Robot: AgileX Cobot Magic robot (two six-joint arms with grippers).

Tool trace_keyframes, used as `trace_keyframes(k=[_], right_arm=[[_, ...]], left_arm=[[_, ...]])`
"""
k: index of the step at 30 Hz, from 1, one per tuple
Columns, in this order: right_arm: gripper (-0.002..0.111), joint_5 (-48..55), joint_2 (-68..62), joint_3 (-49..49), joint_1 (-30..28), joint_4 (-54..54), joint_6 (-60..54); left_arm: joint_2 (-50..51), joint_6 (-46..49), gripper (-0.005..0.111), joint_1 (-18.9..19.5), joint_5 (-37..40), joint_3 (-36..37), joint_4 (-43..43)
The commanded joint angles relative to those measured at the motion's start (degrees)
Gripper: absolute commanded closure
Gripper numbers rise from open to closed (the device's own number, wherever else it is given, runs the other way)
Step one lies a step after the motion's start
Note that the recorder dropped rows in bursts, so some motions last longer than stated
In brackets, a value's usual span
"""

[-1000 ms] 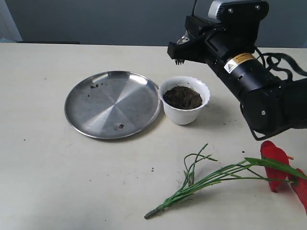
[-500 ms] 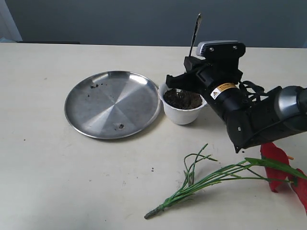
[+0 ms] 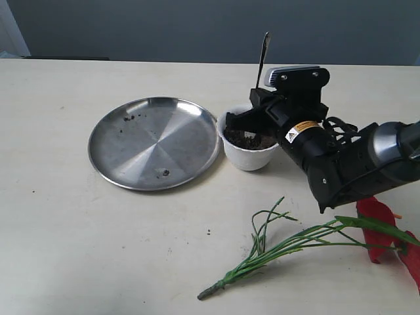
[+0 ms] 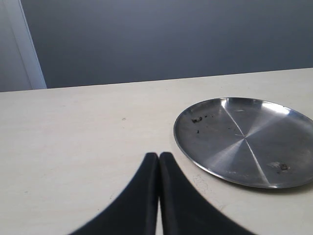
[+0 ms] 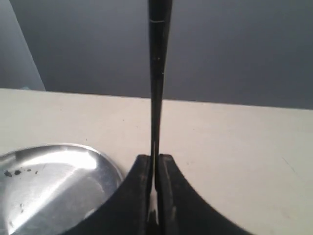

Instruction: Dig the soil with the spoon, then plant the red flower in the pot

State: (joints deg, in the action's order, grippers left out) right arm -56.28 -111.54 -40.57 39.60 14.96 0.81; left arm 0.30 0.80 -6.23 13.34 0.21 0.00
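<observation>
The white scalloped pot [image 3: 247, 155] stands at mid-table with dark soil [image 3: 239, 137] in it. My right gripper [image 3: 248, 118] hangs low over the pot's right side and is shut on the spoon. The spoon's thin handle [image 3: 263, 58] sticks straight up above the gripper; its bowl is hidden behind the fingers. In the right wrist view the handle [image 5: 157, 73] rises from between the closed fingertips [image 5: 154, 157]. The red flower lies on the table at front right, with its blooms [image 3: 377, 222] on the right and its stems [image 3: 282, 247] trailing left. My left gripper [image 4: 159, 156] is shut on nothing.
A round steel plate [image 3: 154, 141] with a few soil crumbs lies just left of the pot; it also shows in the left wrist view [image 4: 244, 142] and the right wrist view [image 5: 49, 181]. The right arm's black body [image 3: 341, 161] hangs above the flower.
The right arm has come down from above and behind the pot to its rim. The spoon handle now stands upright, slightly lower than half a second ago.
</observation>
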Motion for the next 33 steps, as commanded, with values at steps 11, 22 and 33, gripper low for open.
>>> trace_keyframes(k=[11, 22, 33], right_arm=[[0.107, -0.3, 6.2, 0.3, -0.3, -1.6, -6.6], [0.107, 6.2, 0.1, 0.3, -0.3, -1.6, -6.4], [0.107, 1.6, -1.2, 0.3, -0.3, -4.7, -6.2]], left_arm=[[-0.3, -0.2, 0.106, -0.2, 0.0, -0.2, 0.0], [-0.3, -0.2, 0.106, -0.2, 0.0, -0.2, 0.0], [-0.3, -0.2, 0.106, -0.2, 0.0, -0.2, 0.0]])
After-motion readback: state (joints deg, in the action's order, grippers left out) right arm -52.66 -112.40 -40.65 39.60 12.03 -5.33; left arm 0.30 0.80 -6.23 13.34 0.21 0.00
